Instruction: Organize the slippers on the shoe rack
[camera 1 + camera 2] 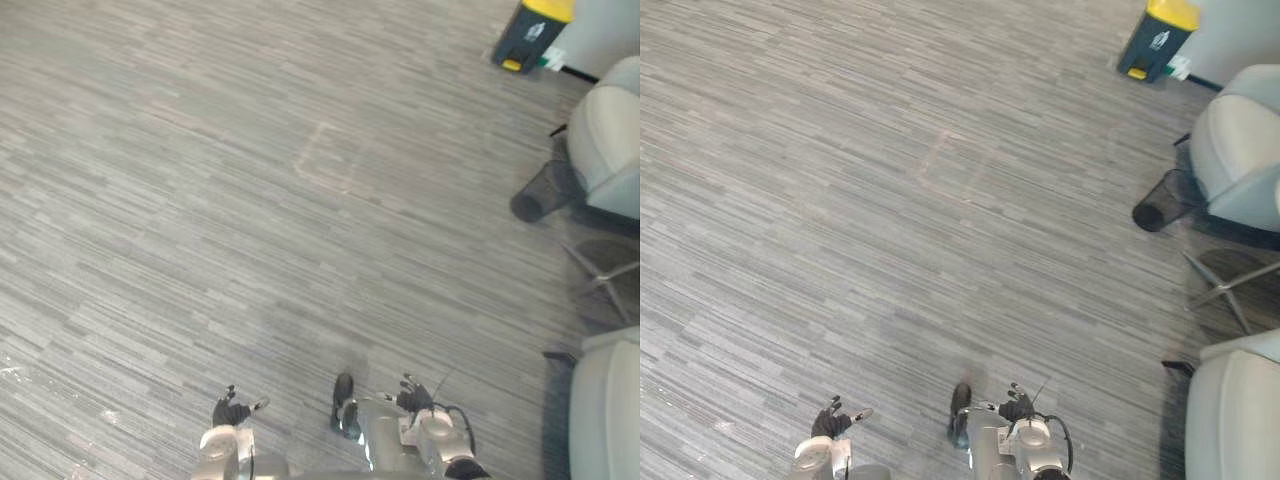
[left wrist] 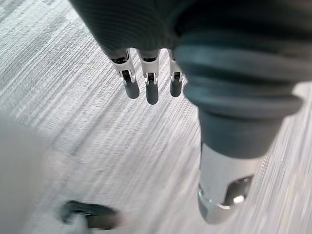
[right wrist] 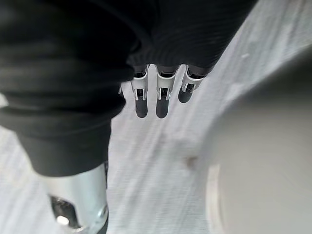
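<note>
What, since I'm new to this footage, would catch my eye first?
Grey striped carpet covers most of the scene. On the right stand pale office chairs, a black mesh wastebasket beside them, a yellow-lidded bin farther back. The left robot hand and right robot hand hang open, empty, at the bottom.

Grey chair (image 1: 612,140), mesh wastebasket (image 1: 538,196), yellow-lidded bin (image 1: 531,33)

Left hand (image 1: 231,410) and right hand (image 1: 414,398) hang low over grey striped carpet floor (image 1: 200,220), well apart. Fingers (image 2: 151,91) of each straight and relaxed, palms carrying nothing. Faint square mark (image 1: 330,158) on the floor farther ahead.
</note>
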### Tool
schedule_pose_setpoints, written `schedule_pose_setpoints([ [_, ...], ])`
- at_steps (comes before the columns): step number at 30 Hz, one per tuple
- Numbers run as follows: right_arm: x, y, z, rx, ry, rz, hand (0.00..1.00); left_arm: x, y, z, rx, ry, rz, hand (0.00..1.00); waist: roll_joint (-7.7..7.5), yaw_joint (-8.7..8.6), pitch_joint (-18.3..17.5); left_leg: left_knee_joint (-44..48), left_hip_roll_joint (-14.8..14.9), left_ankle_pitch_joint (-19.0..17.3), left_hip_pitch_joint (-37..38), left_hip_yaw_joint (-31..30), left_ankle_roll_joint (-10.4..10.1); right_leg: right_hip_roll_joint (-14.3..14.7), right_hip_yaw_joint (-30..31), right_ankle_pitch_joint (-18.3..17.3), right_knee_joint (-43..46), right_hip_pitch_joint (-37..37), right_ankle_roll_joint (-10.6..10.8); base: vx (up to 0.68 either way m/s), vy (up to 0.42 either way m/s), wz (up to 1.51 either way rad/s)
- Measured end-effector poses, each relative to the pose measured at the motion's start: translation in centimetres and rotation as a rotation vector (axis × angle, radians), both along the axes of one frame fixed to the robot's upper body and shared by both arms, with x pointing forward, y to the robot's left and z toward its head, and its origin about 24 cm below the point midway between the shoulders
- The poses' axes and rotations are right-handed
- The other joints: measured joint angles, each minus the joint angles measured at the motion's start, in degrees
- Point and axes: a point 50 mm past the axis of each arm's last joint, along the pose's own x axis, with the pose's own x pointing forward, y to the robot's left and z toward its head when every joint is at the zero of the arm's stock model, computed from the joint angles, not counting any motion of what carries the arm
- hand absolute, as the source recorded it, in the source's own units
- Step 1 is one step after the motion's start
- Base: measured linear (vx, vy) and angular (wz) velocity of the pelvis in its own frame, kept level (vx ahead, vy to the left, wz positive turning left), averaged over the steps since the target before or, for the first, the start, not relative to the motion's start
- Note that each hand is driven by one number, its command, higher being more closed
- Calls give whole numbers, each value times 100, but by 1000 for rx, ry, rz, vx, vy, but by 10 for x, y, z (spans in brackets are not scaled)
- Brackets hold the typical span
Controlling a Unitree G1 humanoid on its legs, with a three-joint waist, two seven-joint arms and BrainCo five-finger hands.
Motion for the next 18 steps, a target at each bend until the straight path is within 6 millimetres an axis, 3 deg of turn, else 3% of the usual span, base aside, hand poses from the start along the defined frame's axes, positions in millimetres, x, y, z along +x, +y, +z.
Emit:
schedule_pose_setpoints([
  [1, -1, 8, 0, 23, -3, -2, 0, 5, 2, 4, 11, -26, -6, 0, -18, 57, 11, 786, 236, -319, -465, 306, 191, 10, 82, -211, -78, 388, 8, 670, 3, -11],
  [2, -1, 13, 0, 35, -2, -2, 0, 7, 3, 6, 16, -38, -8, 0, -58, 120, 14, 998, 321, -444, -686, 438, 235, -1, 141, -297, -145, 561, 25, 527, 31, -27],
  [3, -3, 21, -2, 55, 5, -2, 0, 12, 5, 9, 29, -61, -12, 0, -186, 254, 19, 1020, 413, -670, -1113, 631, 297, -38, 280, -399, -343, 888, 60, 520, 83, -51],
  [5, 3, 29, 0, 70, 0, 9, 0, 14, 11, 13, 49, -82, -12, 0, -273, 384, 43, 133, 398, -1063, -1712, 881, 340, -218, 530, -426, -609, 1318, 166, 536, 132, -58],
  [6, 5, 29, 0, 71, -1, 11, 0, 16, 12, 14, 52, -88, -9, 0, -321, 403, 70, -97, 375, -1097, -1780, 920, 347, -262, 569, -434, -646, 1365, 178, 531, 225, -59],
  [7, 10, 33, 2, 76, -6, 19, 0, 20, 15, 17, 60, -107, -9, 0, -375, 471, 122, -1465, 167, -1020, -1933, 985, 329, -556, 663, -574, -735, 1594, 413, 537, 301, -56],
  [8, 11, 28, 1, 61, -6, 17, 0, 19, 13, 16, 58, -105, -18, 0, -349, 502, 113, -2954, 27, -539, -1917, 836, 214, -717, 704, -733, -857, 1815, 667, 774, 457, -54],
  [9, 9, 24, 0, 48, 5, 15, 0, 21, 12, 16, 52, -108, -17, 0, -364, 538, 141, -3158, -95, 74, -1798, 939, 474, -823, 785, -815, -952, 2015, 782, 463, 299, -18],
  [10, 9, 26, -1, 52, 11, 17, 0, 24, 13, 17, 57, -112, -22, 0, -489, 540, 163, -3186, -206, -5, -1727, 1008, 439, -946, 806, -831, -982, 2072, 802, 561, 327, -1],
  [11, 10, 28, -1, 53, 15, 27, 0, 25, 16, 18, 69, -112, -25, 0, -562, 561, 129, -3172, -354, -219, -1666, 1008, 570, -972, 817, -525, -1001, 2073, 696, 522, 270, 10],
  [13, 13, 28, 1, 51, 5, 29, 0, 25, 19, 18, 71, -107, -21, 0, -576, 564, 121, -2963, -414, -463, -1645, 1051, 750, -1003, 701, -308, -758, 2061, 801, 546, 289, 15],
  [14, 15, 26, 2, 50, -1, 19, 0, 24, 18, 16, 73, -92, -33, 0, -582, 543, 117, -2877, -567, -776, -1438, 1068, 880, -1179, 814, -255, 174, 1828, 979, 374, 207, 19],
  [15, 14, 25, 1, 51, 0, 16, 0, 23, 18, 15, 72, -89, -36, 0, -591, 542, 111, -2889, -594, -814, -1389, 1076, 887, -1216, 846, -224, 367, 1775, 1033, 639, 351, 22],
  [16, 9, 24, -1, 49, 18, 15, 0, 20, 20, 13, 81, -70, -51, 0, -615, 551, 102, -2977, -773, -1047, -996, 1088, 967, -1404, 1115, 105, 1856, 1250, 1365, 351, 175, 8],
  [17, 6, 24, -3, 48, 24, 16, 0, 19, 20, 12, 82, -61, -56, 0, -622, 545, 98, -3003, -825, -1125, -850, 1094, 987, -1449, 1220, 242, 2440, 1046, 1343, 531, 231, 10],
  [18, -1, 24, -6, 37, 45, 36, 0, 13, 23, 8, 88, -26, -66, 0, -607, 515, 116, -3153, -969, -1340, -233, 1094, 1048, -1551, 1242, 141, 4384, 369, 986, 361, 112, 5],
])
